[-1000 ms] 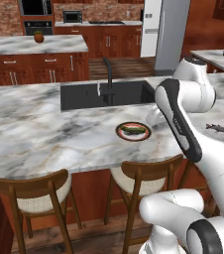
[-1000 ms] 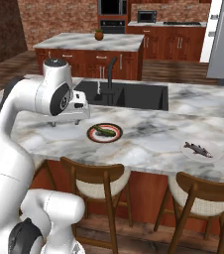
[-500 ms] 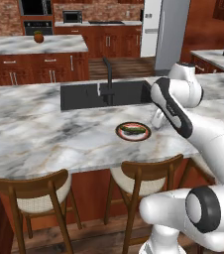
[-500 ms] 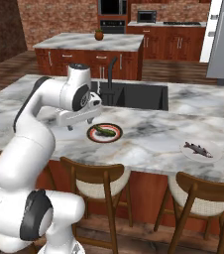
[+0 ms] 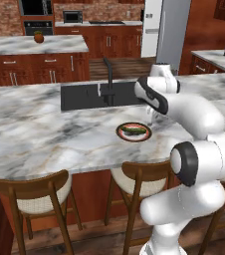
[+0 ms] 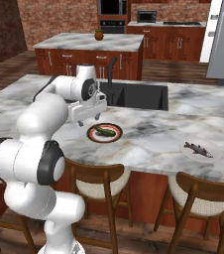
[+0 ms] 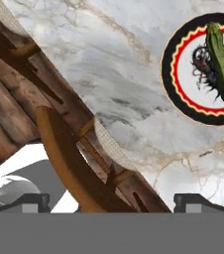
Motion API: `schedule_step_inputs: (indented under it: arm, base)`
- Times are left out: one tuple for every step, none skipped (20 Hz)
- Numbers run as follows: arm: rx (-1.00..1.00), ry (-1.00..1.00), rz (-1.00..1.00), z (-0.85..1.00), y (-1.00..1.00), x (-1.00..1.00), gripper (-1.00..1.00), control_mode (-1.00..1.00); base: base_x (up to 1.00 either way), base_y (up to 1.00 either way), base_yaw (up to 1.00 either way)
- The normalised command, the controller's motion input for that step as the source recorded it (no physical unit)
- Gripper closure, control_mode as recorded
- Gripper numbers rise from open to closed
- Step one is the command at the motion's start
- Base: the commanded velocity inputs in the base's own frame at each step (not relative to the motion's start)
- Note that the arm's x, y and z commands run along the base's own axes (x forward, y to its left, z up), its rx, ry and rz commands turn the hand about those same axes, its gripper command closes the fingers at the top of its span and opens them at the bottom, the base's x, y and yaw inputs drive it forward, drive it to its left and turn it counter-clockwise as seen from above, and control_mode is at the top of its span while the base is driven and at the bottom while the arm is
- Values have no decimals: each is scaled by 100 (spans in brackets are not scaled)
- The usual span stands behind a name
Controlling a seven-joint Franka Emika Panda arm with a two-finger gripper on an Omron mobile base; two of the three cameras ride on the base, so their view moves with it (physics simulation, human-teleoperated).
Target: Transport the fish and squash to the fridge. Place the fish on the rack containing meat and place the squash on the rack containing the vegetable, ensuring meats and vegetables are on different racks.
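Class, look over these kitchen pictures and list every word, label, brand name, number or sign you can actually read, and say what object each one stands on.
None can be read.
The plate under the squash carries a red and yellow rim and a dark ornament, not letters.
The fridge, the microwave and the oven show no legible brand or digits; any marks are too small to tell.

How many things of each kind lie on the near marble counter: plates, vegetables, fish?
Plates: 2, the round dark-rimmed plate and a pale plate
Vegetables: 1, the squash on the round plate
Fish: 1, the fish on the pale plate
Total: 4
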Motion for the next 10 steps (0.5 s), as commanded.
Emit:
schedule_step_inputs:
  arm:
    - [-5,3,0,-29,0,72,-100,-100]
    - [-6,0,0,-36,0,68,-100,-100]
    - [-6,1,0,-39,0,66,-100,-100]
    - [-6,0,0,-40,0,61,-100,-100]
    - [-5,0,0,-44,0,54,-100,-100]
    - [-1,0,0,-44,0,51,-100,-100]
    - [0,0,0,-46,0,45,-100,-100]
    - [0,0,0,-48,0,46,-100,-100]
    - [0,0,0,-51,0,49,-100,-100]
    - [0,0,0,-49,0,49,-100,-100]
  base:
    - [0,0,0]
    - [0,0,0]
    - [0,0,0]
    - [0,0,0]
    - [0,0,0]
    - [0,0,0]
    - [0,0,0]
    - [0,0,0]
    - [0,0,0]
    - [0,0,0]
